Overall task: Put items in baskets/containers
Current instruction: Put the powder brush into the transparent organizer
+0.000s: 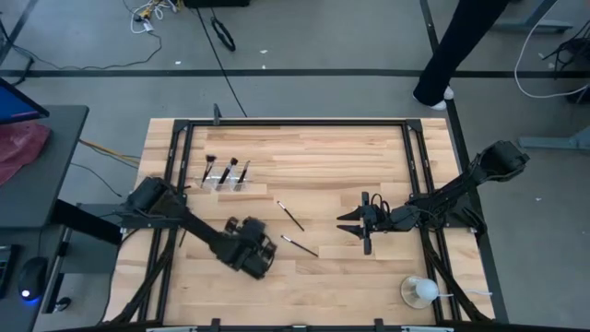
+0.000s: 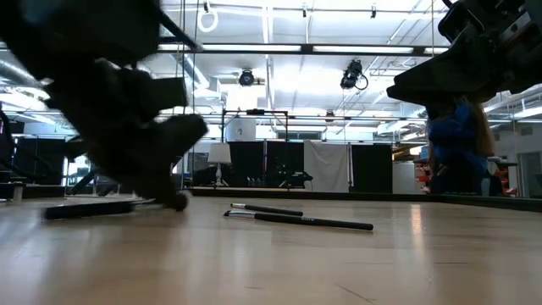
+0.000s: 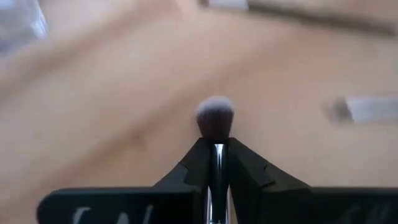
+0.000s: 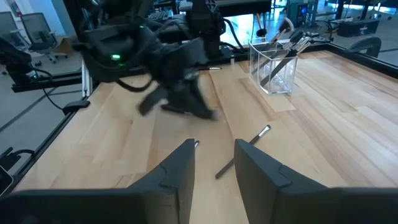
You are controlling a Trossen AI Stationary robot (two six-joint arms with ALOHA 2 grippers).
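My left gripper [image 1: 261, 256] is near the table's middle front, low over the wood, shut on a thin makeup brush whose dark bristle head [image 3: 215, 117] sticks out past the fingertips. It also shows in the low view [image 2: 110, 207]. My right gripper [image 4: 211, 155] is open and empty right of centre, pointing toward the table's left. Three loose brushes lie flat on the table [image 1: 289, 215] [image 1: 300, 245]. The clear holder [image 1: 226, 177] stands at the far left with several brushes leaning inside it. It also shows in the right wrist view [image 4: 273, 65]. My left gripper pinches the brush between its two fingers at the silver ferrule [image 3: 218, 155], just behind the bristle head. The brush lies along the fingers, and its head points forward past their tips. In the low view it sits roughly level, close over the table; whether it touches the wood I cannot tell.
A white ball on a small dish [image 1: 419, 291] sits at the near right corner. A black frame [image 1: 295, 121] rims the table. A person's legs [image 1: 456, 46] stand beyond the far right corner. Bare wood lies between the grippers and the holder.
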